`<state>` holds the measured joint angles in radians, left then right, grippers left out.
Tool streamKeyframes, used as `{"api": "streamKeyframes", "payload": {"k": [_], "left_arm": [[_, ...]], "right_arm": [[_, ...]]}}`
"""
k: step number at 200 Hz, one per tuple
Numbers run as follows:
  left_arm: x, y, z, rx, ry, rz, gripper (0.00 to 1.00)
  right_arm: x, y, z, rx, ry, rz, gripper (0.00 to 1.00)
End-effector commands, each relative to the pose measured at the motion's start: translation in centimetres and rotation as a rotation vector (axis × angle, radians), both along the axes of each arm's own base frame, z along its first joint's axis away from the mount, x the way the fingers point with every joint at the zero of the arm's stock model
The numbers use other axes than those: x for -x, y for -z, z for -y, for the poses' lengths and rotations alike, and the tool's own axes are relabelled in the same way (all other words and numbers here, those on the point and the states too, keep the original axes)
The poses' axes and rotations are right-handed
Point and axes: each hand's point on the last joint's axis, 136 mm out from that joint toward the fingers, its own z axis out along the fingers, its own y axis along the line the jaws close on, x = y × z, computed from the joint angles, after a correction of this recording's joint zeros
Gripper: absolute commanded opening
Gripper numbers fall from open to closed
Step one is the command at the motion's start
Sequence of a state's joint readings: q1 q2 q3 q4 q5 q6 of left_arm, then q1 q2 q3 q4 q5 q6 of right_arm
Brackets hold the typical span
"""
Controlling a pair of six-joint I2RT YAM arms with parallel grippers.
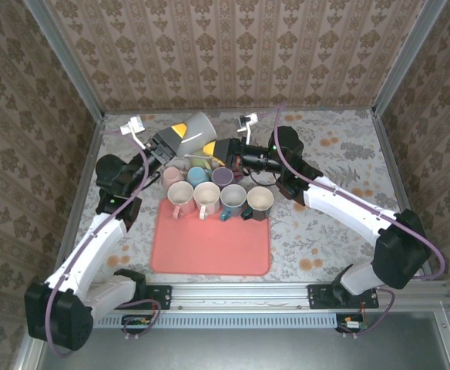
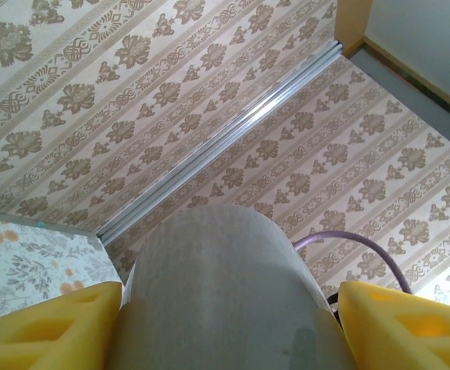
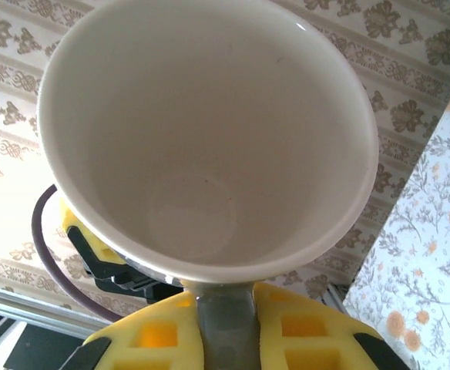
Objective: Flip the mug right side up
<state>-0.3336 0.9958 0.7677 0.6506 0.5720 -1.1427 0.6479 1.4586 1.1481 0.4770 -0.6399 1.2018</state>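
Arms extended, wrists close – left gripper (image 2: 229,324) wide, letting go; right gripper (image 3: 225,324) pinched tight.

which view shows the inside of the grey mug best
The right wrist view: it looks straight into the open mouth of the grey mug, its handle pinched between the right fingers. The left wrist view shows its outer wall between the left fingers; the top view shows it small and tilted above the other mugs.

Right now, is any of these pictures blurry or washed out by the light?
Top view: even light, sharp throughout. Left wrist view: the grey mug sits so near that its wall looks soft, while the wallpaper behind is crisp and the metal strip glints. Right wrist view: the mug's inside is shaded, and the wallpaper at left is washed out.
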Motion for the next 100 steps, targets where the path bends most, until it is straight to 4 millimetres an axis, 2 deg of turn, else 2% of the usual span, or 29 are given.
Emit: {"api": "streamKeyframes", "payload": {"k": [1, 22, 44, 68, 100], "left_arm": [[2.1, -0.8, -0.1, -0.116, -0.018, 0.100, 0.83], [2.1, 1.2, -1.2, -0.220, -0.087, 0.062, 0.92], [1.8, 3.7, -2.9, -0.354, -0.178, -0.020, 0.95], [1.7, 5.4, -4.8, -0.473, -0.253, -0.098, 0.95], [2.0, 6.2, -6.1, -0.626, -0.303, -0.103, 0.94]], "right_arm": [[0.7, -2.5, 2.0, 0.047, 0.090, 0.107, 0.00], [1.7, -1.7, 3.6, 0.153, 0.141, 0.159, 0.00], [3.0, -0.1, 5.7, 0.318, 0.185, 0.223, 0.00], [5.1, 2.9, 8.2, 0.511, 0.190, 0.292, 0.00], [8.4, 6.9, 11.0, 0.789, 0.164, 0.410, 0.00]]}}
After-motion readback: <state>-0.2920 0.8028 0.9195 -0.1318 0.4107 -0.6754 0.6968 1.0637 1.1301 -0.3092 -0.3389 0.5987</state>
